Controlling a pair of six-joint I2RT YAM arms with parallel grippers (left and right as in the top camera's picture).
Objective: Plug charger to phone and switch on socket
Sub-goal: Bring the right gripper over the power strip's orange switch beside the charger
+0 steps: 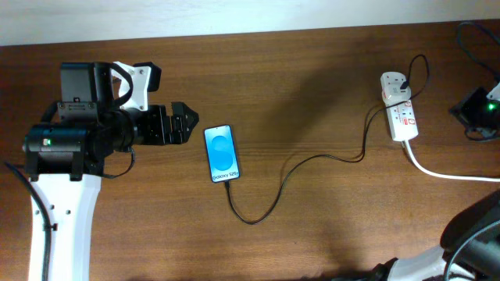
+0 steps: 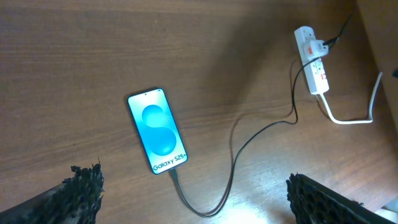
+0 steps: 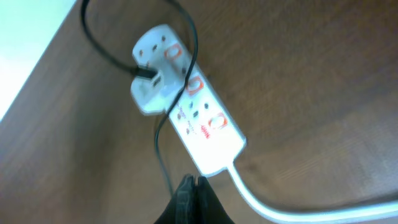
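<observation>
The phone (image 1: 221,152) lies flat, its blue screen lit; it also shows in the left wrist view (image 2: 157,130). The charger's thin black cable (image 1: 312,160) runs from the phone's bottom edge (image 2: 173,177), loops across the table, and reaches a white adapter (image 3: 149,94) seated in the socket (image 1: 401,111). The socket is a white strip with red switch marks (image 3: 205,134). My left gripper (image 1: 181,123) is open and empty just left of the phone (image 2: 199,198). My right gripper (image 3: 193,182) is shut and empty, hovering by the socket's cord end.
The socket's thick white cord (image 1: 445,172) runs off to the right (image 3: 298,208). The right arm's black wrist (image 1: 476,109) with a green light sits at the right edge, with black robot cables behind it. The table's back edge is near the socket.
</observation>
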